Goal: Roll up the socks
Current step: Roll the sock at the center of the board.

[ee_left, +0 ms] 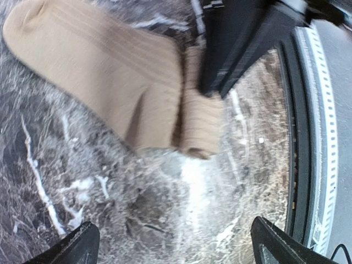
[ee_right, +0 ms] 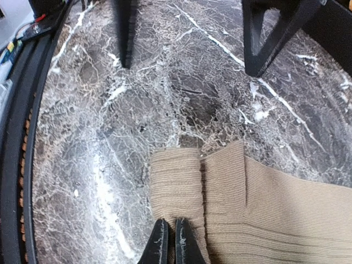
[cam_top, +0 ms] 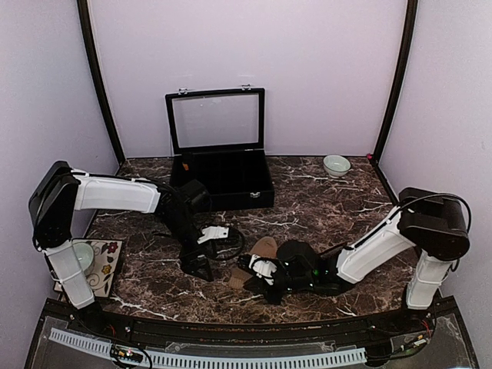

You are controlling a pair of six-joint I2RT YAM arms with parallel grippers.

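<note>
A tan-brown sock [cam_top: 261, 252] lies flat on the marble table, its cuff end folded over into a short roll [ee_right: 176, 181]. My right gripper [ee_right: 169, 242] is shut on the near edge of that roll, pinching the ribbed fabric [ee_left: 201, 121]. In the top view the right gripper [cam_top: 267, 278] sits low at the sock's near end. My left gripper [ee_left: 176, 247] is open wide, hovering over bare marble just beside the roll, holding nothing. Its two fingers [ee_right: 272, 33] stand apart beyond the roll in the right wrist view. In the top view the left gripper [cam_top: 201, 265] is left of the sock.
A black case [cam_top: 221, 183] with its glass lid [cam_top: 216, 121] raised stands at the back. A pale bowl [cam_top: 336, 164] sits back right. A bowl [cam_top: 83, 257] rests on a floral mat [cam_top: 109, 265] at the left edge. A black rail [cam_top: 231, 330] runs along the near edge.
</note>
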